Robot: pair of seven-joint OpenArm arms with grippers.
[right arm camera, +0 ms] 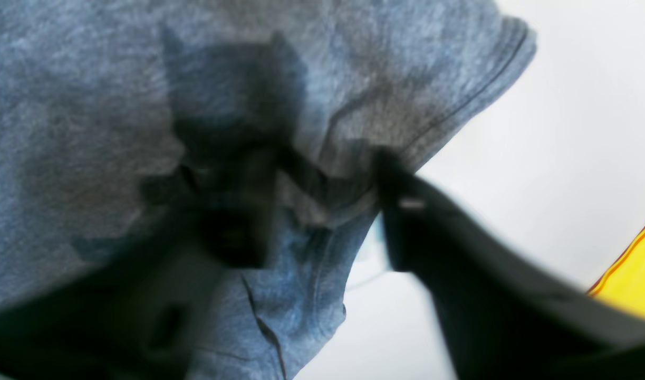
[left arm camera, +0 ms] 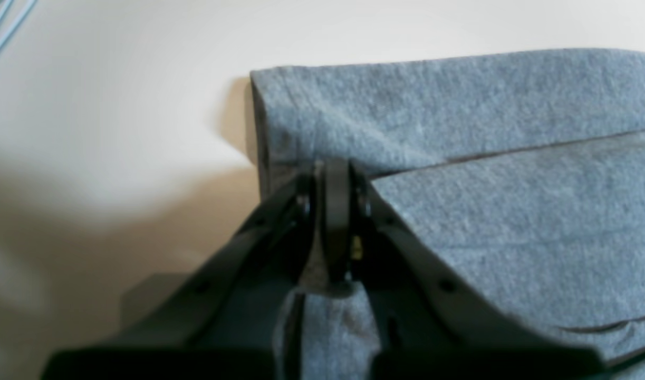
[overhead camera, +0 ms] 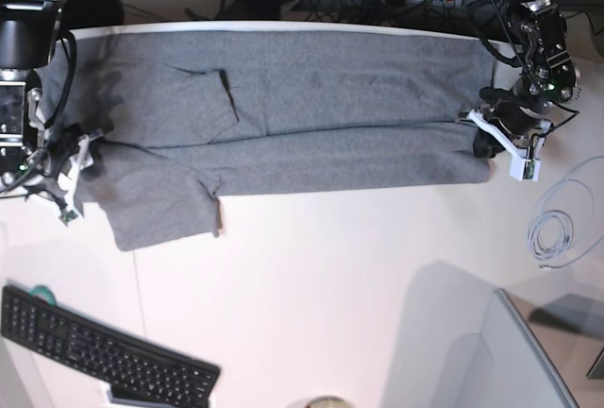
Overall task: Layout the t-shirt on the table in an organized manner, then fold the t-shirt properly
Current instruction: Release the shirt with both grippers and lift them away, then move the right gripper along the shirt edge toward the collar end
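Lying stretched across the far half of the table (overhead camera: 311, 266), the t-shirt (overhead camera: 283, 110), folded lengthwise into a long grey band, one sleeve hanging out toward the near side at the base view's left. Pinching the folded hem corner at that view's right end, the left gripper (left arm camera: 335, 174), jaws pressed tight together with grey knit caught between them and the cloth sitting on the white surface beneath. Hovering over the sleeve end at the other side, the right gripper (right arm camera: 322, 179), jaws standing well apart, fabric bunching between them, one dark finger (right arm camera: 406, 211) resting at the sleeve's edge; gripping nothing firmly as far as showing, though blurring badly. Sitting near the front left corner, a black keyboard (overhead camera: 104, 351), well apart from the shirt.
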